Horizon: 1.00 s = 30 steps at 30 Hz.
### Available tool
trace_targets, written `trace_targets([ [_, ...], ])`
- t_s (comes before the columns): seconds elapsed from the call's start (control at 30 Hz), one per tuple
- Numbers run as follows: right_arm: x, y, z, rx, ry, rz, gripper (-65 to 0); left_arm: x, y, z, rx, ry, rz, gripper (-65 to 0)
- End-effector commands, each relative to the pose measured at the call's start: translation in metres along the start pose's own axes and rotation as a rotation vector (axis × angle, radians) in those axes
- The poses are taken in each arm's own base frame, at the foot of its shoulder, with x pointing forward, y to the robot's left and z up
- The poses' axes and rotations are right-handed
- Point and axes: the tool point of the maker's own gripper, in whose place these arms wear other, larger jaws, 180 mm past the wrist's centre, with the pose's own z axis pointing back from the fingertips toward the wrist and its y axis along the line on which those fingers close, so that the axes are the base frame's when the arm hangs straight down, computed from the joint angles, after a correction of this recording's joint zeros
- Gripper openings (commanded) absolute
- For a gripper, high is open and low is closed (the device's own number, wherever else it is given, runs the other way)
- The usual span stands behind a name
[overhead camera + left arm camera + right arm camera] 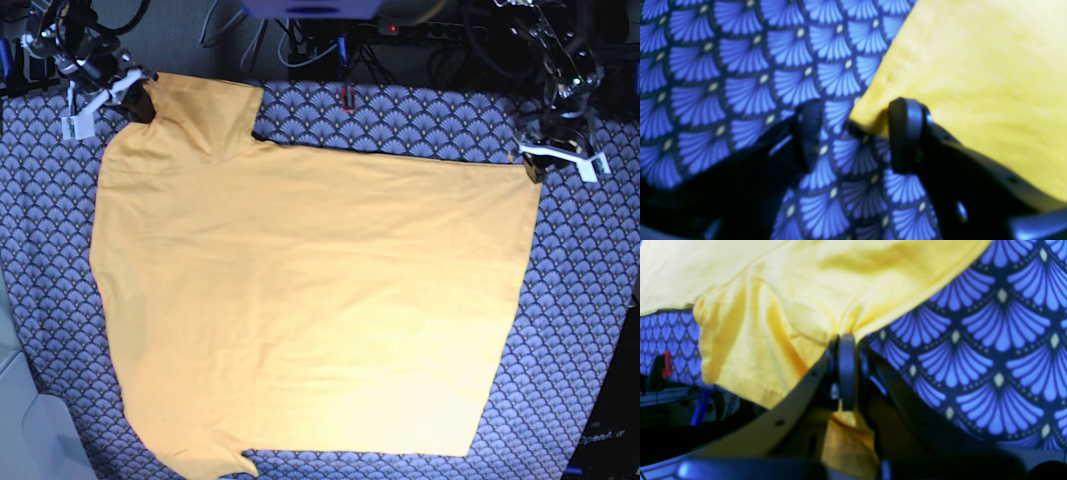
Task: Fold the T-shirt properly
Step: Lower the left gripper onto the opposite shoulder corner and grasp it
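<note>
A yellow T-shirt point(300, 300) lies spread flat across a blue fan-patterned tablecloth point(590, 330). The right gripper point(846, 340) pinches a far corner; the left gripper point(853, 130), jaws apart, straddles the other far corner. Likely the fold's start: next, the left must close before lifting

The T-shirt point(310, 300) is plain yellow-orange, unprinted. The tablecloth point(590, 300) is dark navy with rows of blue fans, each tipped with a pale diamond.
</note>
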Motion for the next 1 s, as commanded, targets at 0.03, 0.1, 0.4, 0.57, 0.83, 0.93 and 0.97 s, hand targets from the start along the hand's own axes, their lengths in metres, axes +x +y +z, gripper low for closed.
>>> trace_targets([
  [0.03, -0.004, -0.005, 0.004, -0.014, 0.029, 0.021, -65.0, 0.005, -0.001, 0.0, -0.005, -0.009, -0.005, -33.3],
  [0.1, -0.004, -0.004, 0.004, -0.012, 0.03, 0.022, -65.0, 0.004, -0.008, -0.001, -0.021, -0.004, -0.012, -33.3],
  [0.4, 0.001, -0.003, 0.001, -0.009, 0.019, 0.026, -65.0, -0.004, -0.034, -0.007, -0.085, 0.022, -0.041, -33.3],
  [0.57, 0.002, -0.003, 0.001, -0.009, 0.017, 0.026, -65.0, -0.002, -0.031, -0.004, -0.08, 0.019, -0.038, -37.8],
  [0.83, 0.005, -0.008, 0.003, -0.016, 0.021, 0.043, -65.0, -0.004, -0.028, -0.004, -0.072, 0.032, -0.049, -65.0],
  [0.93, 0.009, -0.008, 0.005, -0.017, 0.011, 0.053, -65.0, -0.01, -0.029, -0.004, -0.073, 0.084, -0.05, -65.0],
  [0.97, 0.011, -0.009, 0.006, -0.022, 0.008, 0.054, -65.0, -0.012, -0.028, -0.004, -0.073, 0.095, -0.048, -65.0],
])
